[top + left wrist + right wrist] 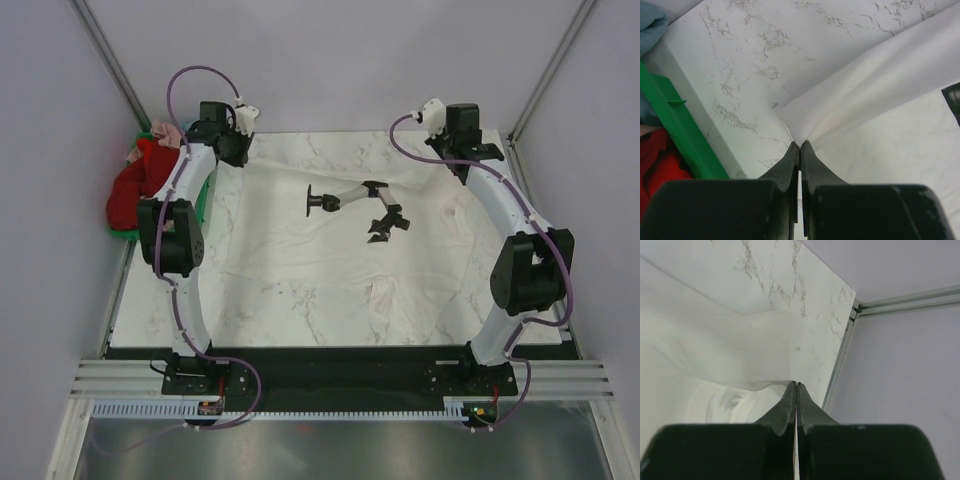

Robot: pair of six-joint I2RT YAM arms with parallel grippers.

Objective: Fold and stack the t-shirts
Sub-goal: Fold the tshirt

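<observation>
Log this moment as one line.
left gripper: shut on white t-shirt | right gripper: shut on white t-shirt | state: spread, unfolded | green crate: red t-shirt

Bright, even overhead light left only soft shadows on the tabletop (300, 310), where the cream-white t-shirt (290, 240) looked nearly washed out. In the wrist views the left end effector (800, 147) and right end effector (796, 386) were dark and blurred up close.
</observation>
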